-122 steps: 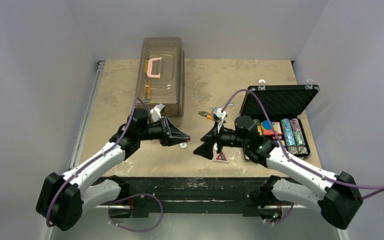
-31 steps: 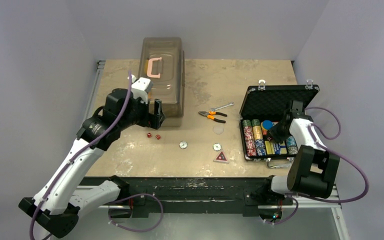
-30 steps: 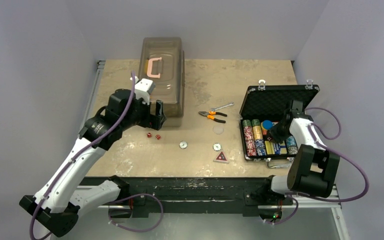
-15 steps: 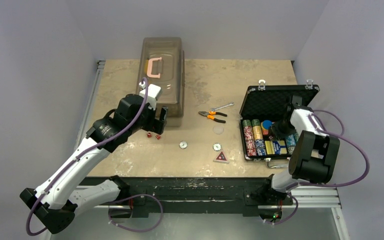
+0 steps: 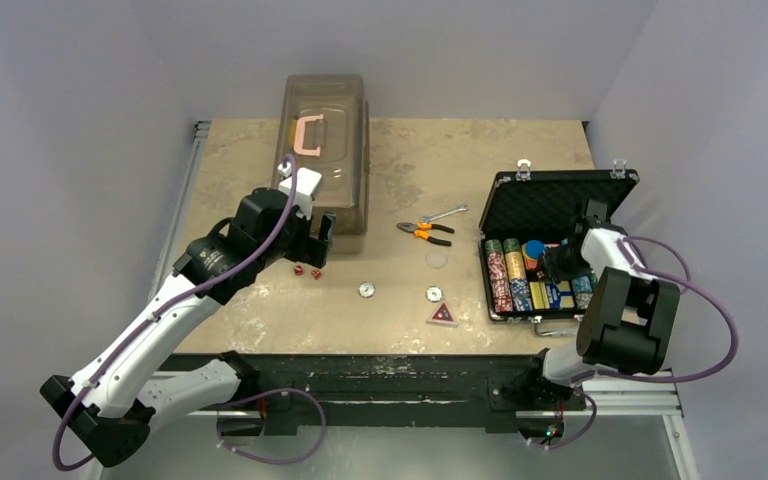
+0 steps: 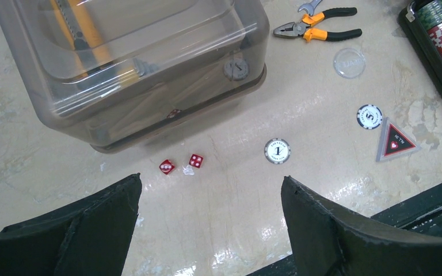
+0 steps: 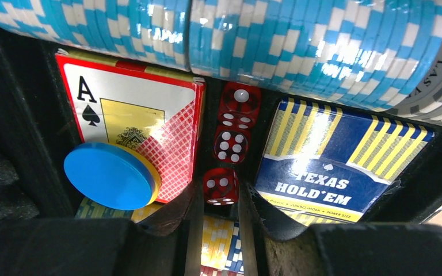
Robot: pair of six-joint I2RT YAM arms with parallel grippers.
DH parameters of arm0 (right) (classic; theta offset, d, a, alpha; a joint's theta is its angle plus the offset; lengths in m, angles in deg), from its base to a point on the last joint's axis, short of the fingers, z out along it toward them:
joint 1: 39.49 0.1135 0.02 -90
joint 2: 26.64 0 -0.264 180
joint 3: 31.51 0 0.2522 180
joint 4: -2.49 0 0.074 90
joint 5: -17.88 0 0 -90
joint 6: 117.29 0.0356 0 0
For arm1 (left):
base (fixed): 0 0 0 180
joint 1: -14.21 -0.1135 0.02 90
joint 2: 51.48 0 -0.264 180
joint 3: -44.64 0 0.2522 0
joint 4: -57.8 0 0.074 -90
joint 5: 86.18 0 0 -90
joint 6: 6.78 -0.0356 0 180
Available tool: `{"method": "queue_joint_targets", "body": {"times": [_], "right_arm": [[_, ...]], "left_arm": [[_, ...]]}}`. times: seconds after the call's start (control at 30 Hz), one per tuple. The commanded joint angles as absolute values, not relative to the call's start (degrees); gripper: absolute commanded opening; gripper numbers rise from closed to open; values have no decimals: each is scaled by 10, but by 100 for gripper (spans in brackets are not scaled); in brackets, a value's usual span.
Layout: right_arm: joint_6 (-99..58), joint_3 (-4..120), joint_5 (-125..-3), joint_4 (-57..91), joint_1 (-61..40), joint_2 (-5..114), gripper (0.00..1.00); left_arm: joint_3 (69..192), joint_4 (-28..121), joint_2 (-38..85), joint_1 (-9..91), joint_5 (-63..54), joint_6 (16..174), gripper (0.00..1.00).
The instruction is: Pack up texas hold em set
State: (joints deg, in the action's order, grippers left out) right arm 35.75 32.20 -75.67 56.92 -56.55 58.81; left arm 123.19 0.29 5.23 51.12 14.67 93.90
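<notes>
The black case [image 5: 556,203] lies open at the right, with rows of chips [image 5: 508,278] inside. My right gripper [image 5: 558,266] reaches down into it. In the right wrist view it [image 7: 218,194] is shut on a red die [image 7: 221,185], in the slot between a red card box [image 7: 132,112] and the blue card box [image 7: 334,167], below two more dice [image 7: 233,123]. A blue button [image 7: 109,175] lies on the red box. My left gripper [image 6: 210,190] hangs open above two red dice [image 6: 181,164]. Two chips [image 6: 278,150], a clear button [image 6: 349,62] and the red triangle token [image 6: 396,141] lie on the table.
The translucent brown box [image 5: 322,150] with a pink handle stands at the back left, right behind my left gripper [image 5: 317,240]. Orange-handled pliers [image 5: 425,231] and a wrench [image 5: 447,212] lie mid-table. The table's front edge [image 5: 400,350] runs just below the triangle token [image 5: 443,314].
My left arm has swung left and higher, toward the two dice by the brown box. My right wrist has moved from mid-table down into the case, jaws narrowed.
</notes>
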Motion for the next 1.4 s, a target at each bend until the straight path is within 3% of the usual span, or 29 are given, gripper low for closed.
{"method": "queue_joint_targets", "body": {"times": [0.0,0.37,0.5,0.63,0.8,1.0,1.27,1.37], "right_arm": [[393,291,-758,560,-577,572,24],[402,263,-803,557,-585,538,47],[386,273,-813,571,-586,529,49],[361,277,-831,586,-587,505,37],[297,262,-817,556,-587,489,35],[215,262,-789,508,-585,471,15],[183,256,-711,449,-578,459,1],[184,252,-700,438,-578,475,0]], "left_arm": [[1230,30,51,514,157,928,87],[1228,31,53,514,153,929,87],[1228,31,52,514,153,930,87],[1228,30,51,514,150,930,87],[1229,30,49,514,145,931,87],[1228,31,48,514,139,933,87],[1228,31,49,514,132,934,87],[1228,32,50,514,132,934,87]]}}
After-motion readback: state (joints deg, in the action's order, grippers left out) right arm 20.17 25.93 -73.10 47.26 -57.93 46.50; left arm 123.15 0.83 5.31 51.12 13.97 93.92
